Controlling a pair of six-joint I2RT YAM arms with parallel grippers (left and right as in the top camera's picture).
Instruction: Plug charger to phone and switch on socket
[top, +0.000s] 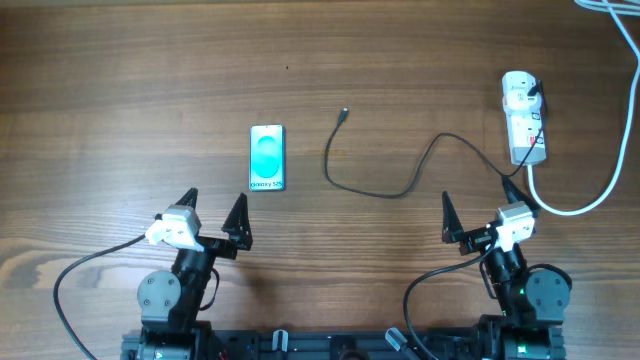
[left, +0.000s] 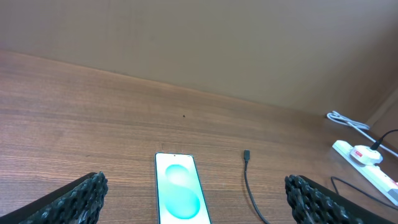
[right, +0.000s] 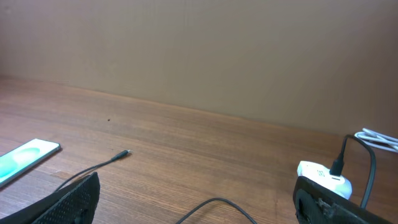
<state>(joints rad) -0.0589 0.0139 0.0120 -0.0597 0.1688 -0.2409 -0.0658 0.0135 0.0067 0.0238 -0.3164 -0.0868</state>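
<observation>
The phone (top: 267, 157) lies flat left of the table's middle, turquoise screen up; it also shows in the left wrist view (left: 179, 195) and at the left edge of the right wrist view (right: 25, 159). The charger cable (top: 385, 190) curls from the socket (top: 524, 117) at the right to its connector tip (top: 344, 113) (left: 247, 154) (right: 123, 153), which lies loose right of the phone. The socket also shows in both wrist views (left: 367, 163) (right: 323, 177). My left gripper (top: 213, 212) (left: 196, 202) is open and empty, just in front of the phone. My right gripper (top: 482, 203) (right: 199, 202) is open and empty, in front of the socket.
A thick white cord (top: 590, 205) loops from the socket past the table's right edge and up to the far right corner. A beige wall (left: 199, 37) stands behind the table's far edge.
</observation>
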